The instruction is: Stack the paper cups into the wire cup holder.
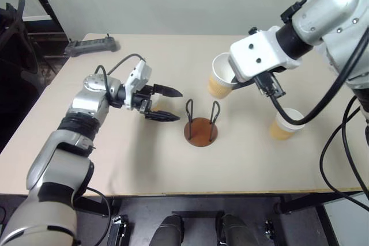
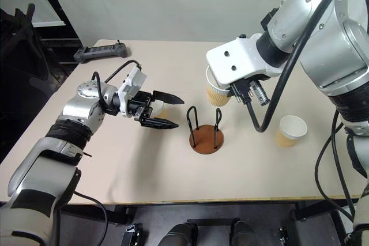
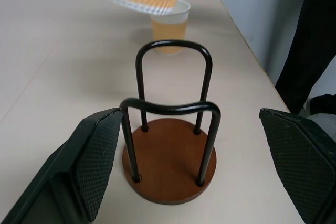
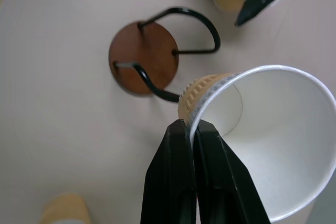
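The wire cup holder point(image 1: 201, 131) stands empty mid-table, a brown disc with two dark wire loops. Above and just behind it hangs a tilted paper cup point(image 1: 219, 77); my right gripper point(image 4: 193, 129) is shut on its rim, one finger inside and one outside. A second paper cup point(image 1: 285, 125) stands upright to the holder's right. A third cup point(image 2: 159, 106) is partly hidden behind my left gripper point(image 1: 167, 103), which is open, pointing sideways at the holder from its left. In the left wrist view the holder point(image 3: 170, 157) sits just past the wide-spread fingers point(image 3: 97, 153), nothing between them.
A black handheld controller point(image 1: 92, 45) lies at the table's back left corner. The table's front edge point(image 1: 190, 193) runs well below the holder. Black cables point(image 1: 311, 110) hang from my right arm over the right-hand cup.
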You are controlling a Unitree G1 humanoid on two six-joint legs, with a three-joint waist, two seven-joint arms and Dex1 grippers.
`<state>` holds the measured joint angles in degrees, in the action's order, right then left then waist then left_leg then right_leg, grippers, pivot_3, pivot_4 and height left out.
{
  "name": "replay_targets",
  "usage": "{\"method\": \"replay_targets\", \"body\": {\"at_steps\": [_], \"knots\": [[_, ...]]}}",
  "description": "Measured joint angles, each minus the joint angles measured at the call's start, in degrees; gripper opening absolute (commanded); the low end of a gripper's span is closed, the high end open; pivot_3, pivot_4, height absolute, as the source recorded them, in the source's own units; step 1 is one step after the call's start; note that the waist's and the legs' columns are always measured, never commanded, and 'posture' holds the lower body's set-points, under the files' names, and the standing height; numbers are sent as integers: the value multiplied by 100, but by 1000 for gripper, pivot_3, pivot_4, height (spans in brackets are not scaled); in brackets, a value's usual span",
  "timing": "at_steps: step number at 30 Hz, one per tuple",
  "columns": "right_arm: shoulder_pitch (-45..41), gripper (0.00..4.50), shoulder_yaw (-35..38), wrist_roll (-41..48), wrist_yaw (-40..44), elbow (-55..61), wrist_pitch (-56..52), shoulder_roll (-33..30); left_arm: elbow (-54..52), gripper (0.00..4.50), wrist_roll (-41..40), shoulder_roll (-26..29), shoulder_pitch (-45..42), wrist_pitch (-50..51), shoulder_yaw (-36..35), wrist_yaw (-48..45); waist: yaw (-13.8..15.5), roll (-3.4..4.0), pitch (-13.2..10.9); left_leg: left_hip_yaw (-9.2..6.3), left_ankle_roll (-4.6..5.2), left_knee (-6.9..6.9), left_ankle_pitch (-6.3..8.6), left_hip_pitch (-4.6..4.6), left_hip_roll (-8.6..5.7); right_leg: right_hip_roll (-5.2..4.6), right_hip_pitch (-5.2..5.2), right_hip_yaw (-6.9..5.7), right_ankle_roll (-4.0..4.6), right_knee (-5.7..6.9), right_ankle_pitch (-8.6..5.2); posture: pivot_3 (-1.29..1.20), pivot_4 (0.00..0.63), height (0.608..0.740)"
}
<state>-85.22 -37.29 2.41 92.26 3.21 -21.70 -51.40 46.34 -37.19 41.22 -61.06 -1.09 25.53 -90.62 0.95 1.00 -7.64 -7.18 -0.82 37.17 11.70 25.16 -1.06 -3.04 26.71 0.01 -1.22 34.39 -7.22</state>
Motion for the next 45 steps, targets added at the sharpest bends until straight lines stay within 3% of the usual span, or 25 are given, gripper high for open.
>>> {"method": "replay_targets", "body": {"at_steps": [25, 45], "knots": [[372, 29, -41, 187, 1, 205, -628, 794, -161, 4500, -6, 69, 37, 3, -85, 0, 2, -1, 1, 1, -1, 15, -1, -4, 0, -1, 4, -1, 9, 35, -5, 0, 150, 740], [621, 29, -63, -382, 2, -304, 309, 905, -549, 4500, -29, 230, 148, 252, -216, -1, -10, -1, 1, 1, -3, 22, -3, -10, 1, -1, 5, -1, 15, 50, -5, 0, 150, 740]]}}
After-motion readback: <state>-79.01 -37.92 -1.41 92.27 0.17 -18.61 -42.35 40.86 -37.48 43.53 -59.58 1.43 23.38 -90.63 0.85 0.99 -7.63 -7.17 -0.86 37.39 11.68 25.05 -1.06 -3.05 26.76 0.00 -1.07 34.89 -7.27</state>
